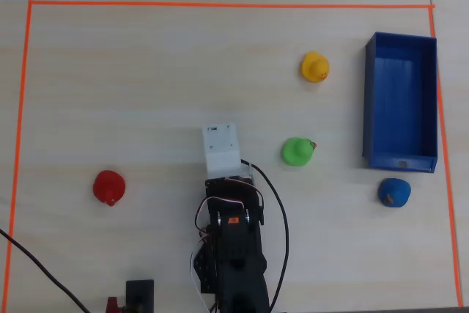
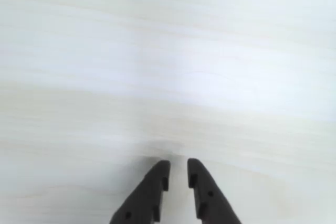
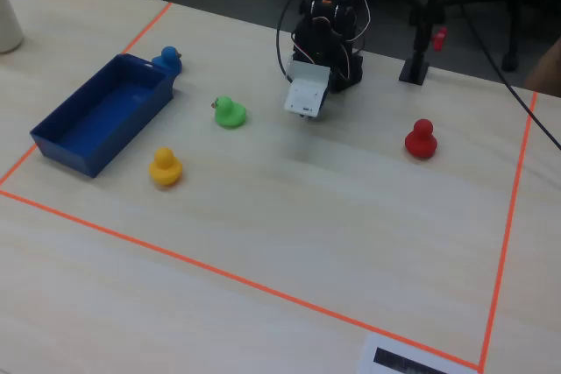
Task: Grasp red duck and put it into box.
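Red duck: a small glossy rounded toy [image 1: 109, 187] at the left of the overhead view, alone on the counter [image 1: 146, 86], well apart from the arm; the fixed view shows it at the right [image 3: 421, 139] with its head upright.
Arm: black with a white block at its front [image 1: 222, 150], folded at the bottom middle of the overhead view, cables looping beside it.
Hand: the wrist view shows it [image 2: 178, 171] best; two dark pointed fingers stand slightly parted with a narrow gap, holding nothing, over bare pale wood grain.
Green duck: [image 1: 297, 151] just right of the arm, between it and the box.
Yellow duck: [image 1: 314, 67] near the box's long side.
Box: a long dark-blue open tray with low walls [image 1: 371, 100] at the right, empty inside in both the overhead and fixed views.
Blue duck: [image 1: 394, 193] just below the box's short end; in the fixed view it appears close against the wall.
Border: orange tape [image 1: 220, 5] frames the counter.
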### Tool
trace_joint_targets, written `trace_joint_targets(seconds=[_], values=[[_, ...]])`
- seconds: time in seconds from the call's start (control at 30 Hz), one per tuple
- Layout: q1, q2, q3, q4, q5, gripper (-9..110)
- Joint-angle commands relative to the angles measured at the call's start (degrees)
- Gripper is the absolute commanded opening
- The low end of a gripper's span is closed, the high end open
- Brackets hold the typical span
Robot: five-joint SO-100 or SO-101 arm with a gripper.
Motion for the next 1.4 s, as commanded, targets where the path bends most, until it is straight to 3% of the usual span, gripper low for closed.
trace_joint_targets(seconds=[0.0, 1.37], values=[[-0.09, -0.09, 0.62, 0.09, 0.09, 1], [-1.05, -0.09, 0.62, 0.09, 0.09, 0]])
